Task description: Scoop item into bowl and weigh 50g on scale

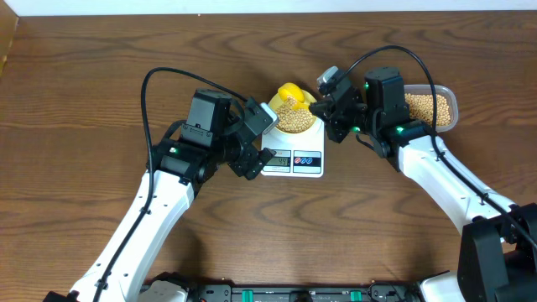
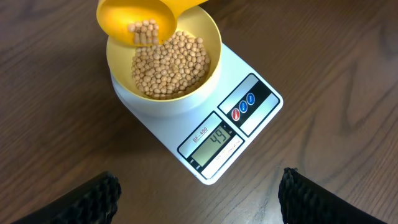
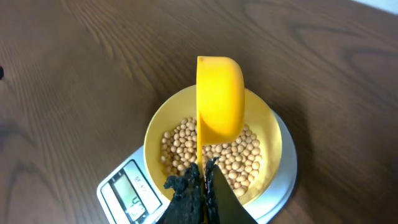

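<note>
Overhead, right gripper (image 1: 325, 105): you are pinching the yellow scoop (image 1: 289, 91) by its handle, jaws pressed together on it. The handle's long axis is running from your gripper leftward over the beans (image 1: 295, 117) heaped above the scale (image 1: 294, 161).
Overhead, tub (image 1: 432, 105): it is lying just behind your right arm (so that arm is the nearer one for any refill).
Overhead, left gripper (image 1: 258, 141): it is hovering at the scale's display end, touching nothing.
Left wrist, bowl (image 2: 211, 34): it is sitting on the scale's platform, roughly half full. The scoop is tilting over its far rim with a few beans lying at its lip.
Left wrist, display (image 2: 214, 142): it is showing what looks like 49, so you are probably a little short of target.
Left wrist, fingers (image 2: 93, 196): they are standing spread wide and empty, near the scale's front corner.
Right wrist, scoop: it is hanging on edge above the bowl's far rim, straight ahead of your gripper. Any further tip should drop beans inside the rim.
</note>
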Controlling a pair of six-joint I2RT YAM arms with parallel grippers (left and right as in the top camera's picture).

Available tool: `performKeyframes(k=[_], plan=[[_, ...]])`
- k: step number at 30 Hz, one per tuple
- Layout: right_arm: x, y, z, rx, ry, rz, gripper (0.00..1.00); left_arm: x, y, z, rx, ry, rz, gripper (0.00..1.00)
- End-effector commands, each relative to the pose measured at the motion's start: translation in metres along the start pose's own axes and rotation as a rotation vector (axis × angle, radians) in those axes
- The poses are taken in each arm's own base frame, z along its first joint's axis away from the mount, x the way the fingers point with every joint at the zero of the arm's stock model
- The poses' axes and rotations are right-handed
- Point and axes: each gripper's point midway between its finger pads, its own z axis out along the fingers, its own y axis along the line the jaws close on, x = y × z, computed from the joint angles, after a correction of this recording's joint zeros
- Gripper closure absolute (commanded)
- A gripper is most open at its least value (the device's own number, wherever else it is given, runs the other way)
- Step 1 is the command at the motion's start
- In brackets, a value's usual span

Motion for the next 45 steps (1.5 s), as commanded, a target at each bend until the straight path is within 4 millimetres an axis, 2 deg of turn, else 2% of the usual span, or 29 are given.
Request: performKeyframes(k=[1, 6, 15, 31, 39, 45], plan=[[-0.007, 0.002, 0.002, -0.009, -0.009, 0.130, 0.99, 0.002, 0.001, -0.001, -0.005, 0.000, 0.010, 0.16], [-0.008, 0.007, 0.002, -0.040, -0.010, 0.251, 0.99, 0.002, 0.001, -0.001, -0.005, 0.000, 0.010, 0.16], [-0.008, 0.010, 0.001, -0.060, -0.012, 0.259, 0.99, 0.002, 0.001, -0.001, -0.005, 0.000, 0.010, 0.16], [-0.010, 0.006, 0.000, -0.053, -0.021, 0.262, 0.99, 0.002, 0.001, -0.001, -0.005, 0.000, 0.010, 0.16], [-0.021, -0.002, -0.008, -0.082, -0.069, 0.418, 0.99, 0.002, 0.001, -0.001, -0.005, 0.000, 0.010, 0.16], [-0.028, -0.009, -0.017, -0.119, -0.105, 0.439, 0.99, 0.002, 0.001, -0.001, -0.005, 0.000, 0.010, 0.16]])
